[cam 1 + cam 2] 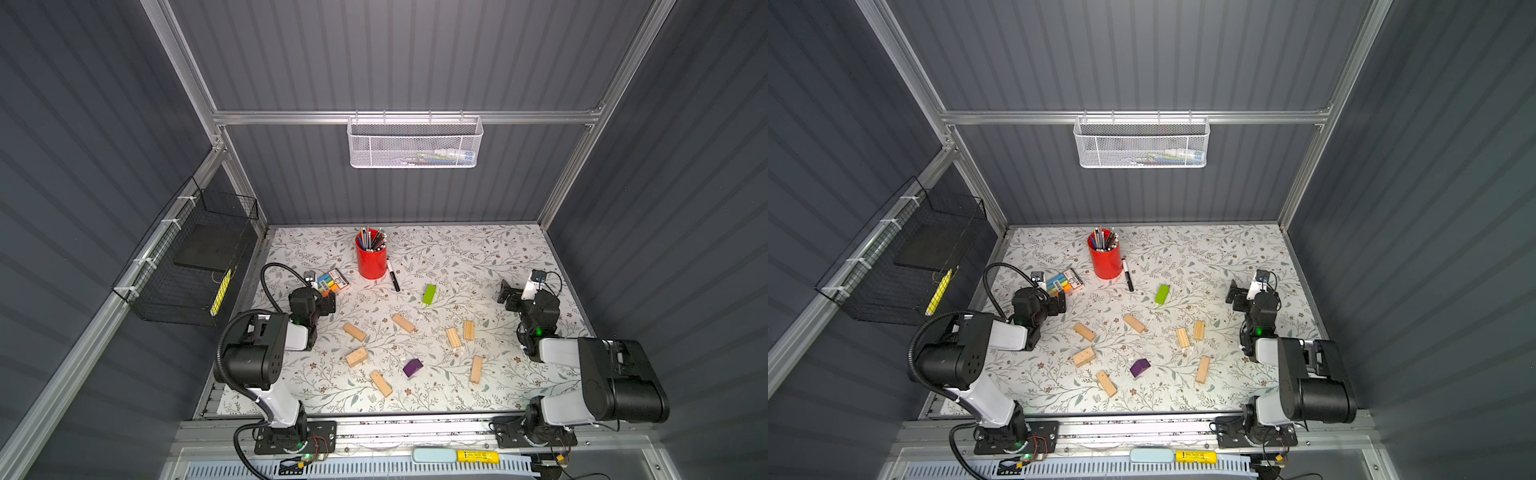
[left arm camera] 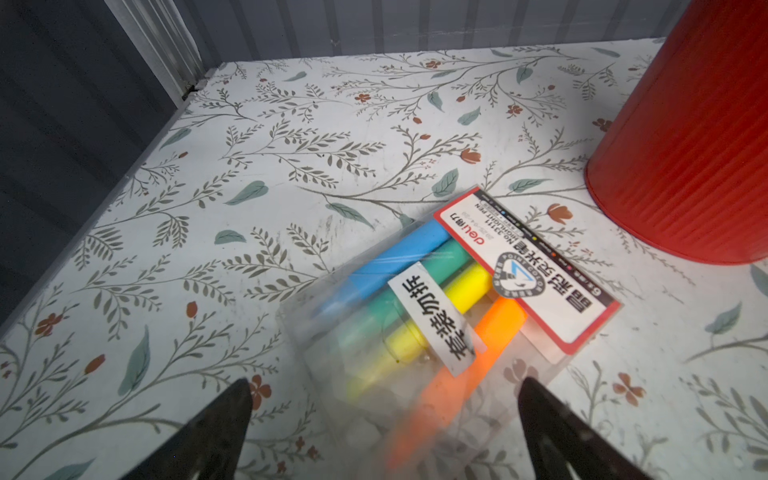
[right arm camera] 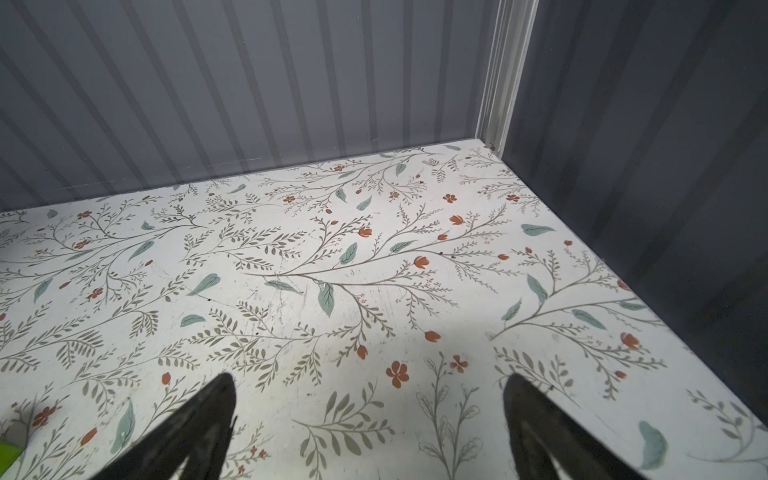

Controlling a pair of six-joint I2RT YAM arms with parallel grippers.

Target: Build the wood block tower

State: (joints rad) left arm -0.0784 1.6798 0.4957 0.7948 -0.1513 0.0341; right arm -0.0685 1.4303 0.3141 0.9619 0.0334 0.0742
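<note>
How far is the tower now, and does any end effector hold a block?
Done: nothing; no block is stacked. Seven wood blocks, the green block and the purple block lie scattered on the table. In hand: nothing; the left end effector, by the highlighters, and the right end effector are open and empty. Left: all the stacking.

The table (image 1: 478, 257) is white with grey-green leafy sprigs and small rust-red flowers, the wood blocks (image 1: 354, 332) pale tan with visible grain, the lime-green block (image 1: 429, 294) and purple block (image 1: 412, 368) plain, the pencil cup (image 1: 371, 259) ribbed red, the highlighter pack (image 2: 436, 299) blue, green, yellow and orange.
</note>
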